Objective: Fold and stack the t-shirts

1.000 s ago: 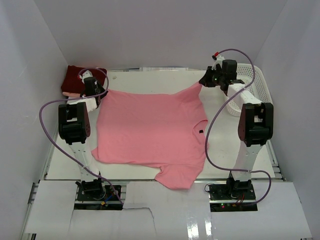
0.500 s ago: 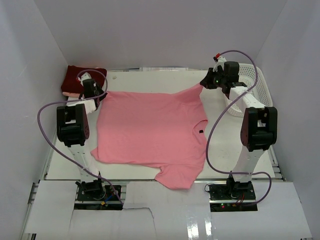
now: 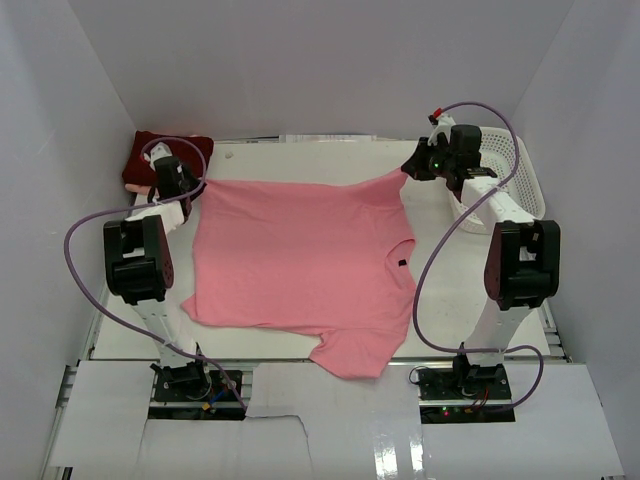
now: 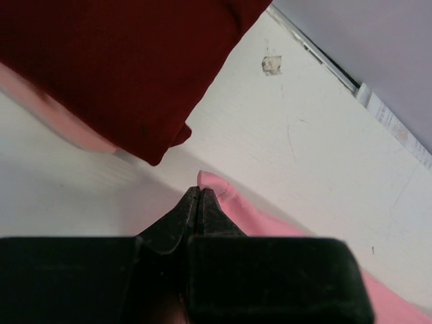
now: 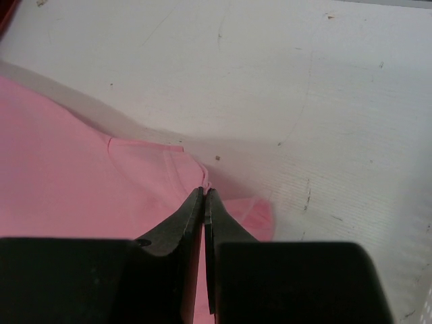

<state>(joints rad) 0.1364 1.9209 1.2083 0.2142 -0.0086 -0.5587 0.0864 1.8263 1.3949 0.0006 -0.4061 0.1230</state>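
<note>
The salmon pink t-shirt lies spread flat across the middle of the table, one sleeve hanging toward the near edge. My left gripper is shut on its far-left corner; in the left wrist view the pink cloth pokes out past the closed tips. My right gripper is shut on the far-right sleeve, a thin fold of pink cloth pinched at its tips. The dark maroon t-shirt sits folded in the far-left corner, just beyond the left gripper.
A white mesh basket stands at the far right, behind the right arm. A strip of pale pink cloth shows under the maroon shirt. White walls close in the table on three sides. Purple cables loop beside both arms.
Both arms have risen a little, the left gripper also moving slightly left toward the maroon shirt. The pink shirt's far edge is pulled straighter.
</note>
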